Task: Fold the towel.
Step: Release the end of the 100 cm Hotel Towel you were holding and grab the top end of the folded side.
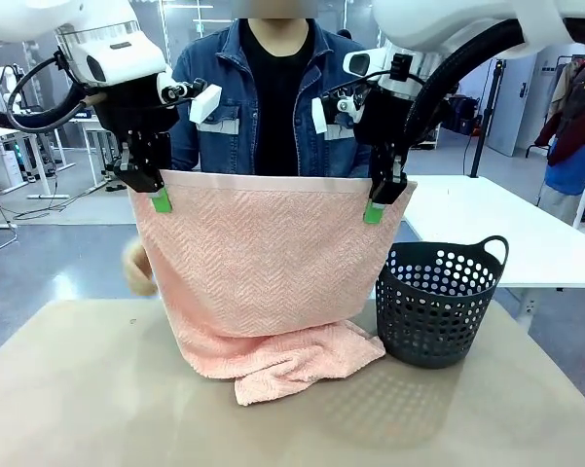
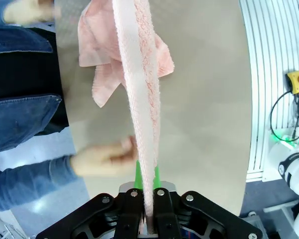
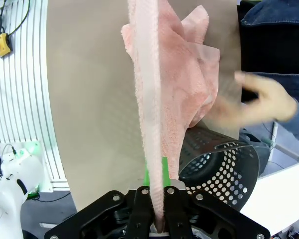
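The salmon-pink towel (image 1: 263, 263) hangs spread wide between the two arms, above the near middle of the worktop (image 1: 78, 389). Its terry face shows a herringbone weave, and a plain, smoother hem band runs along the top edge. The left hand (image 1: 160, 201) pinches the towel's top corner on the picture's left, its green pads pressed together on the cloth. The right hand (image 1: 374, 209) pinches the opposite top corner in the same way. In both wrist views the cloth runs edge-on, straight down out of the closed fingers. The top edge is taut and nearly level. The lower part narrows and ends in a crumpled heap on the worktop, with one loose flap trailing toward the near edge. A dark perforated basket (image 1: 438, 311) stands on the worktop just beside the towel's right side. A person (image 1: 273, 97) in a denim jacket stands behind the towel; the person's fingers (image 1: 136, 268), blurred, show near its left edge.
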